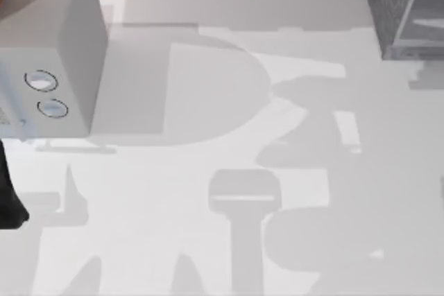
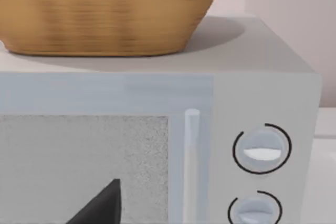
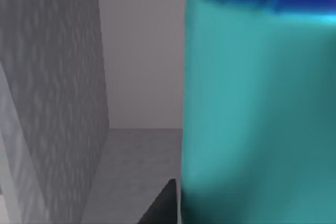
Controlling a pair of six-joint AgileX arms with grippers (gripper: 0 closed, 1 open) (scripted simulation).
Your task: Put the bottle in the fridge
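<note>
Teal bottle held up close to the right wrist camera, beside the fridge wall.

The bottle (image 3: 257, 108), teal-bodied with a blue top, is at the open front of the fridge (image 3: 58, 103), its speckled dark wall close on one side; a dark fingertip (image 3: 163, 205) shows at its base, though whether the right jaws clamp it cannot be told. It looks rigid, smooth and probably slippery, so a mid-body hold seems safest. The left arm (image 1: 10, 195) is parked by the microwave (image 1: 48, 53), which carries a wicker basket (image 2: 105, 9); its jaws' state is unclear too.
</note>
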